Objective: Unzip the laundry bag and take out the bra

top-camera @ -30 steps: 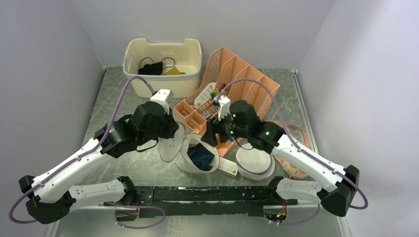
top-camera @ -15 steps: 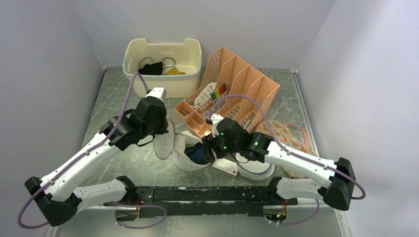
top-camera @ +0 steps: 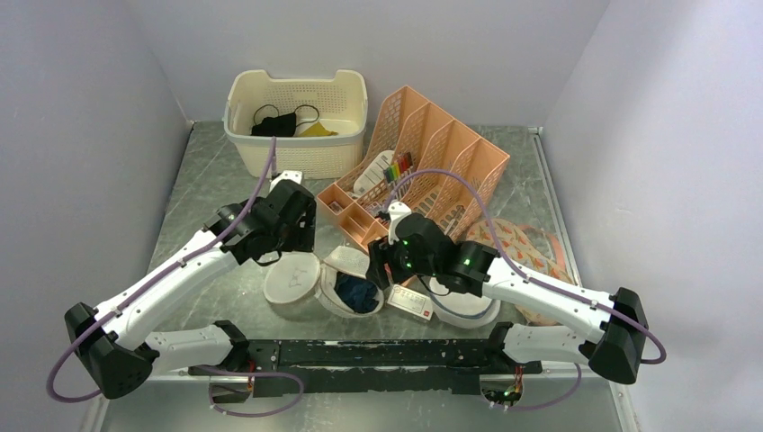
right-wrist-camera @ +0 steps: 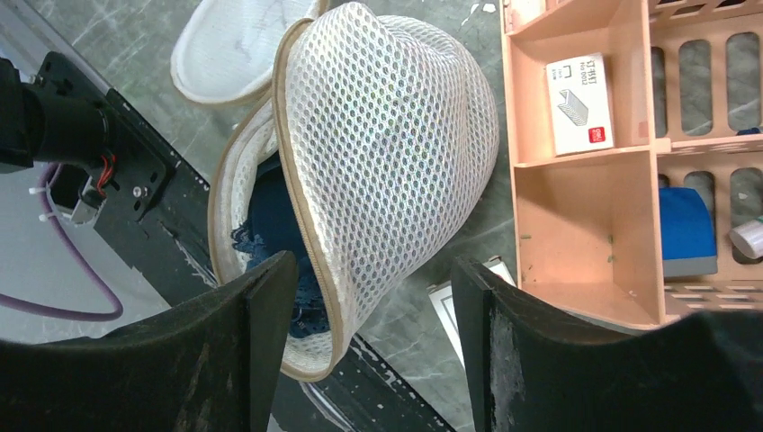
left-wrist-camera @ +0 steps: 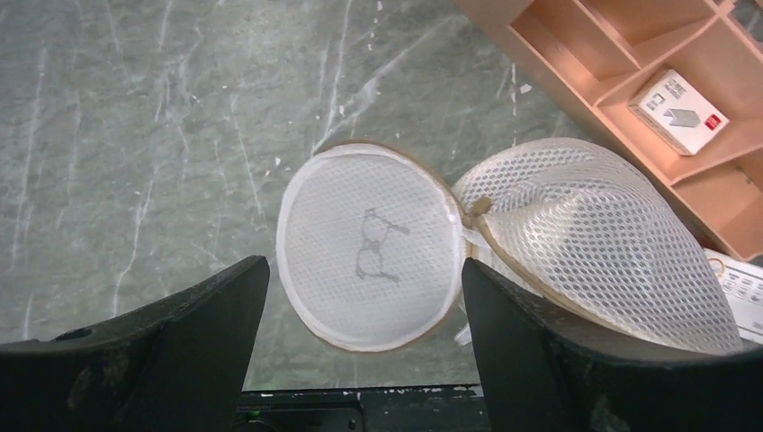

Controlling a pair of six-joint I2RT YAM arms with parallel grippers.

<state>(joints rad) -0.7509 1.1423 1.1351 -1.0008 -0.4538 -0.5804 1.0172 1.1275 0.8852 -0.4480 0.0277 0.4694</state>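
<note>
The laundry bag (top-camera: 346,290) lies unzipped on the table, a white mesh shell with tan trim (right-wrist-camera: 396,144). Its round lid (top-camera: 290,282) is folded out flat to the left (left-wrist-camera: 364,243). The dark blue bra (top-camera: 358,293) shows inside the opening (right-wrist-camera: 270,225), facing the near edge. My left gripper (top-camera: 295,250) hovers open above the lid (left-wrist-camera: 364,274), with nothing between its fingers. My right gripper (top-camera: 380,268) is open over the bag's right side (right-wrist-camera: 373,265). Its left finger is above the opening, and the trim runs under the gap.
A cream basket (top-camera: 297,157) at the back holds a black mask-like cloth (top-camera: 274,123). A peach desk organiser (top-camera: 432,153) stands right behind the bag. A white disc with a grey-blue rim (top-camera: 463,304), a small card (top-camera: 409,302) and a black rail (top-camera: 378,355) lie near.
My left gripper opened and let go of the lid, which dropped flat on the table. The bag sank lower. My right gripper came down over the bag.
</note>
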